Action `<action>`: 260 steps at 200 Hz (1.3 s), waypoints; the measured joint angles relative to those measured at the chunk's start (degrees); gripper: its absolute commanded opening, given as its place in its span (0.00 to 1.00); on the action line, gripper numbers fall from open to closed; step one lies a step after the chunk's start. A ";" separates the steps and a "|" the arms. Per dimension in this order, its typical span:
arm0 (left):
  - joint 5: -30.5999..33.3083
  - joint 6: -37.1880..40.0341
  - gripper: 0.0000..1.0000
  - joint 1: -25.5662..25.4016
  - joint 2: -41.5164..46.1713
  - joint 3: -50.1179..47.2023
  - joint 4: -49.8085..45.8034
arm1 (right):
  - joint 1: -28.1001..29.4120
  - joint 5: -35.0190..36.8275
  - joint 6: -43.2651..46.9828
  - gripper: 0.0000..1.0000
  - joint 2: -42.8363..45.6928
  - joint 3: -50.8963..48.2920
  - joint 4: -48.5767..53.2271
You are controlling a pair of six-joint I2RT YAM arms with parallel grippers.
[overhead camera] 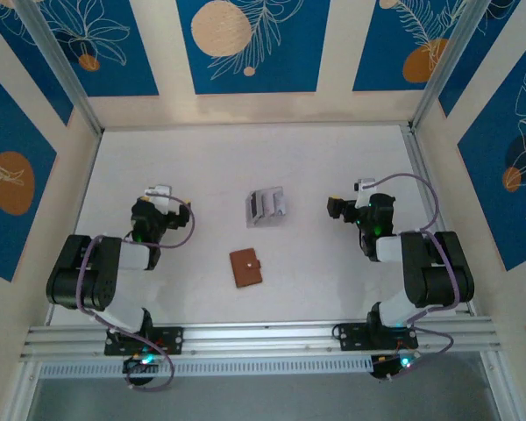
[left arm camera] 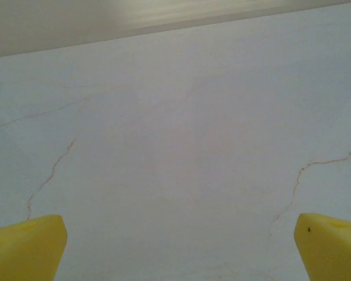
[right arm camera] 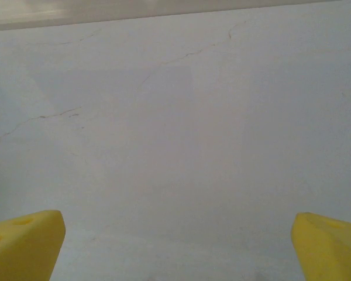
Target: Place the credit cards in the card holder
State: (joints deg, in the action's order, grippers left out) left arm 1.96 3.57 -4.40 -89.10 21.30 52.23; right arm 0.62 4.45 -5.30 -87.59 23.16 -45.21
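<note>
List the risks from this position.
1. The card holder lies closed on the smooth table; prying it open may just push it around.
2. The credit cards look thin and sit in a slotted stand; a pinch could tip or drag the stand.
3. Both targets lie mid-table, so the arms might crowd each other.

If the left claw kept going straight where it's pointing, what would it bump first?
Probably just the white table. The left claw is open, and its wrist view shows bare tabletop ahead with no object in the way. How far off the tabletop is, I can't tell.
</note>
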 measured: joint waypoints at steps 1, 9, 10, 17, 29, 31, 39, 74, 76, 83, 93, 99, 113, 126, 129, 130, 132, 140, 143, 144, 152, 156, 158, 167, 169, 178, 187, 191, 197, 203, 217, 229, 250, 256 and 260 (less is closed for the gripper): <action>-0.02 0.00 1.00 0.00 0.00 0.00 0.00 | 0.00 0.00 -0.02 0.99 0.00 0.00 0.00; 0.00 0.00 1.00 0.00 0.00 0.00 0.00 | 0.00 0.00 0.00 0.99 0.00 0.00 0.00; -0.02 0.00 1.00 0.00 0.00 0.00 0.00 | 0.00 0.00 -0.02 0.99 0.00 0.00 0.00; -0.02 0.00 1.00 0.00 0.00 0.00 0.02 | 0.00 0.00 -0.02 0.99 0.00 0.00 0.00; -0.02 0.00 1.00 0.00 0.00 0.00 0.02 | 0.00 0.00 0.00 0.99 0.00 0.00 0.00; -0.02 0.00 1.00 0.00 0.00 0.00 0.02 | 0.00 0.00 0.00 0.99 0.00 0.00 0.00; 0.00 0.00 1.00 0.00 0.00 0.00 0.00 | 0.00 0.00 0.00 0.99 0.00 0.00 0.00; -0.02 0.00 1.00 0.00 0.00 0.00 0.00 | -0.35 -0.46 -0.04 0.99 0.00 0.00 0.02; -0.02 0.00 1.00 0.00 0.00 0.00 0.00 | -0.37 -0.46 -0.04 0.99 0.00 0.00 0.02; -0.02 0.00 1.00 0.00 0.00 0.00 0.00 | -0.50 -0.57 -0.04 0.99 0.00 0.00 0.02; -0.02 0.00 1.00 0.00 0.00 0.00 0.02 | -0.66 -0.68 -0.04 0.99 0.00 0.00 0.00; -0.02 0.00 1.00 0.00 0.00 0.00 0.02 | -0.66 -0.79 -0.04 0.99 0.00 0.00 0.02; 0.24 -0.04 1.00 0.00 0.00 0.00 0.02 | -0.72 -1.01 -0.04 0.99 0.00 0.00 0.00; 0.81 -0.15 1.00 0.00 0.00 0.00 0.02 | -0.76 -1.16 -0.04 0.99 0.00 0.00 0.00; 1.01 -0.17 1.00 0.00 0.00 0.00 0.02 | -0.76 -1.29 -0.04 0.99 0.00 0.00 0.00; 1.05 -0.17 1.00 0.00 0.00 0.00 0.02 | -0.79 -1.31 -0.04 0.99 0.00 0.00 0.02; 1.11 -0.17 1.00 0.00 0.00 0.00 0.02 | -0.81 -1.31 -0.04 0.99 0.00 0.00 0.00; 1.27 -0.17 1.00 0.00 0.00 0.00 0.02 | -0.85 -1.49 -0.07 0.99 0.00 0.00 0.02; 1.29 -0.17 1.00 0.00 0.00 0.00 0.02 | -0.87 -1.51 -0.07 0.99 0.00 0.00 0.02; 1.29 -0.17 1.00 0.00 0.00 0.00 0.02 | -0.87 -1.51 -0.07 0.99 0.00 0.00 0.02; 1.33 -0.17 1.00 0.00 0.00 0.00 0.00 | -0.98 -1.57 -0.20 0.99 0.00 0.00 0.00; 1.33 -0.17 1.00 0.02 0.00 0.00 0.00 | -1.05 -1.73 -0.22 0.99 0.00 0.00 0.00; 1.33 -0.20 1.00 0.02 0.00 0.00 -0.02 | -1.09 -1.70 -0.24 0.99 0.00 0.00 0.00; 1.44 -0.17 1.00 0.02 0.07 0.04 -0.35 | -1.25 -1.46 -0.59 0.99 0.07 0.00 0.09; 1.53 -0.17 1.00 0.02 0.11 0.11 -0.61 | -1.25 -1.20 -0.74 0.99 0.11 0.00 0.24; 2.19 -0.17 1.00 -0.15 0.90 0.63 -3.13 | -1.22 0.33 -1.51 0.99 1.03 0.24 2.12; 3.43 -0.17 1.00 -0.48 2.95 2.08 -8.17 | -1.22 2.27 -2.16 0.99 3.67 1.22 6.75; 3.98 -0.17 1.00 -0.66 3.98 2.95 -10.47 | -1.22 2.97 -2.54 0.99 4.87 1.77 8.63; 5.16 -0.61 1.00 -1.14 5.88 4.79 -14.53 | -1.20 4.46 -4.02 0.99 7.63 3.04 12.02; 6.25 -1.84 1.00 -1.62 7.76 7.02 -18.82 | -1.18 6.03 -6.36 0.99 10.34 4.50 15.43; 7.74 -5.49 1.00 -2.47 11.67 14.32 -29.38 | -1.42 7.93 -12.44 0.99 16.63 9.55 23.65; 8.24 -9.55 1.00 -2.91 13.60 21.40 -37.31 | -1.97 8.26 -17.07 0.99 20.00 15.23 29.75; 5.97 -16.68 1.00 -3.02 15.74 27.52 -45.62 | -3.91 6.56 -23.67 0.99 21.05 23.71 39.30; 4.44 -18.67 1.00 -3.02 16.41 27.78 -47.60 | -4.72 5.29 -24.94 0.99 21.07 24.83 41.31; 3.15 -20.06 1.00 -3.04 16.74 27.78 -49.16 | -5.07 4.39 -25.49 0.99 21.22 25.03 42.29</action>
State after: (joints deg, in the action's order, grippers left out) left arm 5.10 -16.49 -7.44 -72.36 49.08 3.07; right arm -4.45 8.84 -30.79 -66.37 48.18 -2.92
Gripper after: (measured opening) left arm 0.998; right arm 0.993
